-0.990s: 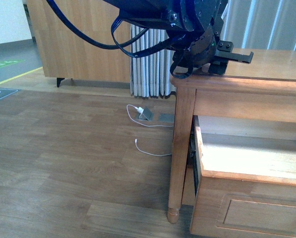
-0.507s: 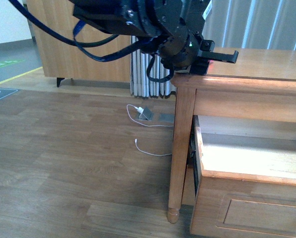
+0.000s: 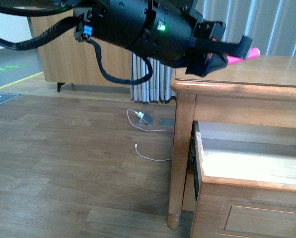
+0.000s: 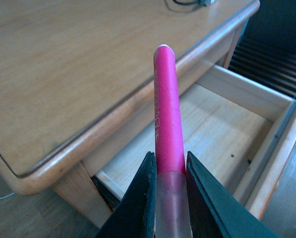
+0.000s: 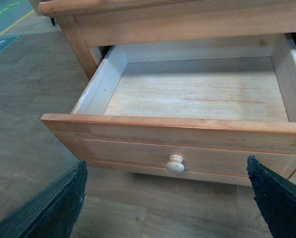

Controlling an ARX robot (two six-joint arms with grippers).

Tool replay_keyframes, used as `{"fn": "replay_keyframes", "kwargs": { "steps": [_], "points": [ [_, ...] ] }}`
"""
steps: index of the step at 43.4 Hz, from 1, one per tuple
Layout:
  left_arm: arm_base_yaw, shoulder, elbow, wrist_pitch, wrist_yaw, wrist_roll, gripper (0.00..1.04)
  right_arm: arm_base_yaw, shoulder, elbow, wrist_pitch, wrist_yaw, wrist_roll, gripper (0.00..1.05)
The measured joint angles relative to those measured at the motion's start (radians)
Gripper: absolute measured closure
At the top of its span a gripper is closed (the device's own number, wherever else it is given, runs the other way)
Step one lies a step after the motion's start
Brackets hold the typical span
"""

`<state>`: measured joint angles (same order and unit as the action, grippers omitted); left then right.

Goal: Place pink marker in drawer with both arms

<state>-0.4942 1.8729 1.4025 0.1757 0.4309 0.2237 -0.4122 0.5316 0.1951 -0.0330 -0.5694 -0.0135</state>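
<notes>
My left gripper [image 3: 233, 51] is shut on the pink marker [image 3: 241, 56], holding it level above the dresser's corner. In the left wrist view the pink marker [image 4: 166, 111] points away from my gripper [image 4: 169, 171], its paler cap end pinched between the jaws, over the dresser's edge and the open drawer [image 4: 222, 131]. The drawer [image 3: 247, 161] stands pulled out and nothing lies in it. My right gripper [image 5: 168, 196] is open, its fingers wide apart, in front of the drawer's front panel [image 5: 187, 151] and its round pale knob [image 5: 175, 163]. The right arm is out of the front view.
The dresser top [image 3: 267, 69] is bare wood with a rounded edge. A white cable [image 3: 150, 153] and a small grey floor socket [image 3: 147, 118] lie on the wooden floor left of the dresser leg [image 3: 180, 158]. A wooden cabinet [image 3: 68, 54] and a grey curtain stand behind.
The left arm has swung lower and nearer the camera. The marker now sticks out pink past the gripper, over the dresser's corner; half a second ago only a trace of it showed.
</notes>
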Motion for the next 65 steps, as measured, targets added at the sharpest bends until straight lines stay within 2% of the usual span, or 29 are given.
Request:
{"fn": "replay_keyframes", "kwargs": {
  "steps": [15,38,55,65],
  "points": [
    [-0.045,0.112,-0.012,0.027,-0.061,0.098,0.9,0.0,0.0,0.0,0.0,0.0,0.0,0.08],
    [-0.126,0.425,0.252,-0.003,-0.126,0.062,0.9,0.0,0.0,0.0,0.0,0.0,0.0,0.08],
    [-0.151,0.508,0.352,-0.031,-0.146,0.034,0.9,0.0,0.0,0.0,0.0,0.0,0.0,0.08],
    [-0.153,0.505,0.343,-0.002,-0.187,0.029,0.54,0.0,0.0,0.0,0.0,0.0,0.0,0.08]
  ]
}}
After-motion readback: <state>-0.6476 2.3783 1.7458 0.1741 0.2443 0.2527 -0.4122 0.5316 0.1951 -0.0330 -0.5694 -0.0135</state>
